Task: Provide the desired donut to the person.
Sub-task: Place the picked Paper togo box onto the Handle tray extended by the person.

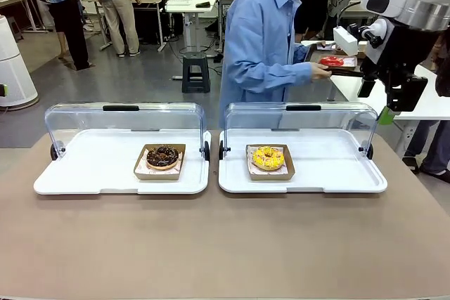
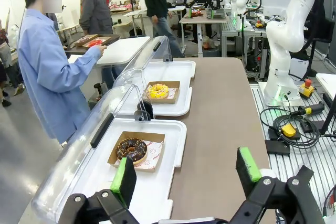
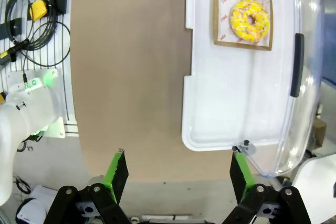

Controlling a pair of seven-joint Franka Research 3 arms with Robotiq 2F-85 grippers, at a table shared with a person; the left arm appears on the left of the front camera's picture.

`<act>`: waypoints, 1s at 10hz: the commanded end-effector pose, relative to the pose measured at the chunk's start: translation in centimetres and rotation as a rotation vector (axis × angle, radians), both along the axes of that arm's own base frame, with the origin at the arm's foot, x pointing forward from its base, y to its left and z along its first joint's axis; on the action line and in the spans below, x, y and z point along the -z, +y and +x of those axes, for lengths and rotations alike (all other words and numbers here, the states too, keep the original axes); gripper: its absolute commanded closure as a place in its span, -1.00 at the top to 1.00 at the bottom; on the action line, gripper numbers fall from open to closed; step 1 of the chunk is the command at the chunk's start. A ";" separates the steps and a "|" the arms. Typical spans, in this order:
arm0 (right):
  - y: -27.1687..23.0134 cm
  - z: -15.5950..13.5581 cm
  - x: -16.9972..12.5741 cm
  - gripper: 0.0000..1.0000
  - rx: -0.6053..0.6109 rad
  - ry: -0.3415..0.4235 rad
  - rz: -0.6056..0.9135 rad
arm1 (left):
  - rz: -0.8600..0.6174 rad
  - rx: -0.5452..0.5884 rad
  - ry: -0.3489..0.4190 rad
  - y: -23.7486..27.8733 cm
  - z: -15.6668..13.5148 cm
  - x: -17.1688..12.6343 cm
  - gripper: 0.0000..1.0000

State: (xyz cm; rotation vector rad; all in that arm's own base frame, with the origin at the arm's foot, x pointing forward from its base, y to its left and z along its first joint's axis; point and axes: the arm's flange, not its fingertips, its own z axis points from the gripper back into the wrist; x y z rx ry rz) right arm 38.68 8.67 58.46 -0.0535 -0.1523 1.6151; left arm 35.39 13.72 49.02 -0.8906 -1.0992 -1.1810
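Both grippers, left (image 2: 184,174) and right (image 3: 177,174), hold their fingers wide and empty. The person (image 1: 264,40) faces away (no choice signalled), so picking chocolate donut (image 1: 162,156) or yellow donut (image 1: 268,157) risks the wrong one on their separate trays.

You have a plain brown bench (image 1: 211,244) carrying two white trays side by side near its far edge, just apart. The left tray (image 1: 91,173) and the right tray (image 1: 330,173) each have a clear hinged lid swung open at the back.
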 end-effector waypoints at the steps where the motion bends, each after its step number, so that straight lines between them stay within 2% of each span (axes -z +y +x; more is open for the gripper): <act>1: 0.0 -0.1 -0.3 1.00 0.000 0.010 -0.007 | 0.000 -0.014 -0.006 0.0 0.0 0.0 1.00; 5: -0.6 0.4 0.0 1.00 -0.001 0.007 0.033 | 0.000 -0.014 -0.006 0.0 0.0 0.0 1.00; 8: -4.9 1.6 -0.3 1.00 0.023 -0.005 0.278 | 0.000 -0.014 -0.006 0.0 0.0 0.0 1.00; 10: -9.9 1.8 0.7 1.00 0.017 -0.020 0.508 | 0.000 -0.014 -0.006 0.0 0.0 0.0 1.00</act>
